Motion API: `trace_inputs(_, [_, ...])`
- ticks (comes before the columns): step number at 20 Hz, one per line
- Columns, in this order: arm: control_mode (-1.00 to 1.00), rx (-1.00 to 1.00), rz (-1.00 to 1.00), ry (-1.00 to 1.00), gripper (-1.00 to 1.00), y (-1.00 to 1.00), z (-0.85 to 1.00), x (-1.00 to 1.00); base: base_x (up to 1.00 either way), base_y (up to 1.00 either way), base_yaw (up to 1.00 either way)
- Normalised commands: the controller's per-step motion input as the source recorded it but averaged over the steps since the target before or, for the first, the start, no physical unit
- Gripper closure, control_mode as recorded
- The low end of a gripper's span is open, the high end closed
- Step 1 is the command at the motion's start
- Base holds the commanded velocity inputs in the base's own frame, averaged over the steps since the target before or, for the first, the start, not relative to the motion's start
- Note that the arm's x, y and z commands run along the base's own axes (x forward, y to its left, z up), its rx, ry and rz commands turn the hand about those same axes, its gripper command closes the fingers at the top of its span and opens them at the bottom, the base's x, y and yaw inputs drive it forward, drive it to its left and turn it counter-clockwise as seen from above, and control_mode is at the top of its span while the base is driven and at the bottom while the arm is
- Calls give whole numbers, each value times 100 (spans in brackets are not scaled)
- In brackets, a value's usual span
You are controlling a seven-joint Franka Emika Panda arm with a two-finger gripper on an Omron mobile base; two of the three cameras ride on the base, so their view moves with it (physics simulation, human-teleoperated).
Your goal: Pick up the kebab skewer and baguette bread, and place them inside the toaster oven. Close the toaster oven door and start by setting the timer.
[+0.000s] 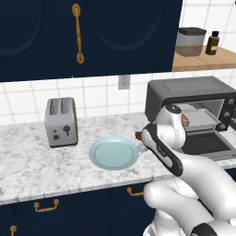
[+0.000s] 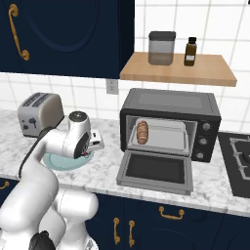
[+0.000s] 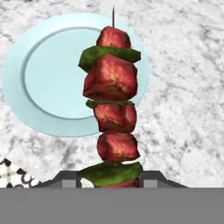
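In the hand view my gripper [image 3: 110,178] is shut on the kebab skewer [image 3: 111,83], whose red meat and green pepper chunks stick out over the pale blue plate [image 3: 48,78]. The skewer hangs above the plate's right edge, lifted off it. In the right base view the gripper [image 2: 93,144] hovers over the plate [image 2: 58,163], left of the toaster oven [image 2: 168,105]. The baguette bread [image 2: 142,132] lies on the tray inside the oven. The toaster oven door [image 2: 155,171] is folded down flat and open. A reddish end of the skewer [image 1: 137,134] shows beside my arm.
A silver two-slot toaster [image 1: 61,122] stands at the left on the marble counter [image 1: 37,170]. A wooden shelf [image 2: 178,71] above the oven holds a canister [image 2: 161,48] and a dark bottle [image 2: 190,51]. A stovetop [image 2: 237,161] lies right of the oven.
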Motion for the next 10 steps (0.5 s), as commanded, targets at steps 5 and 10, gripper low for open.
trace_inputs(5, [-100,0,-25,0,100,-100,99,-12,0,0,0])
trace_inputs(10, [-100,0,-29,8,100,-100,92,6,0,0,0])
